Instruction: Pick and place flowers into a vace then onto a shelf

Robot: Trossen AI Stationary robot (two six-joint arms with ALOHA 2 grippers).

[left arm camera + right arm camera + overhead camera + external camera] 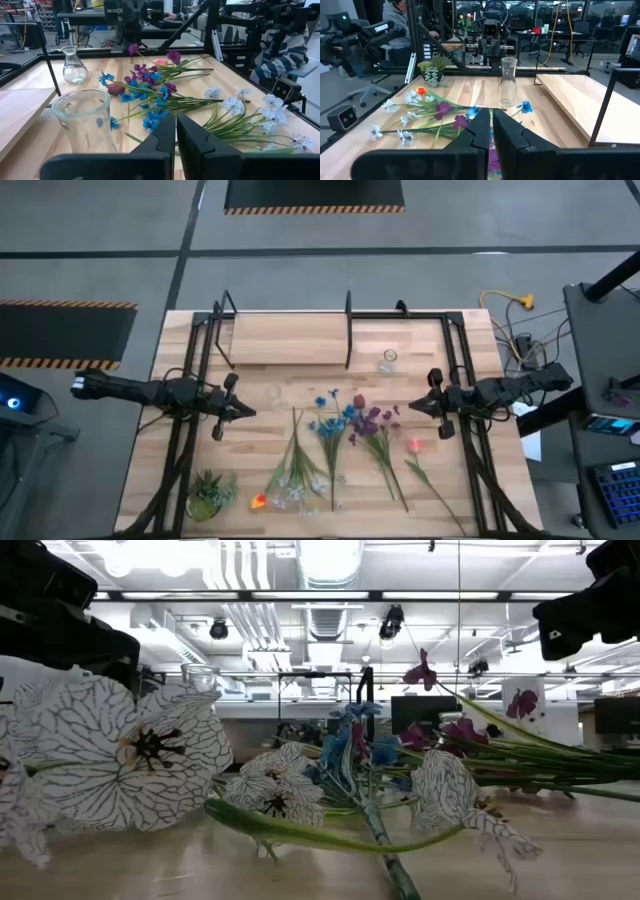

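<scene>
Across the middle of the wooden table [470,345], the loose flowers [335,445] lie flat in a fan, blue [333,418] and purple blooms [372,420] pointing toward the shelf [290,338] and green stems running away from it. White blooms [290,492] and an orange one [258,501] lie farthest from the shelf, and a single pink flower [414,446] lies on the right side of the fan. Between the flowers and the shelf stands a clear wide glass jar [84,117], with a rounded glass flask [388,361] just off the shelf's right end. A small spiky potted plant [209,493] sits at the table corner farthest from the shelf, on the left. Left of the flowers, the left gripper [240,410] hangs above the table with its fingers pressed together, holding nothing. Right of the flowers, the right gripper [418,406] faces it in the same state, fingers closed and empty. The shelf itself, a light plank with thin black uprights, stands along the table's far edge.
</scene>
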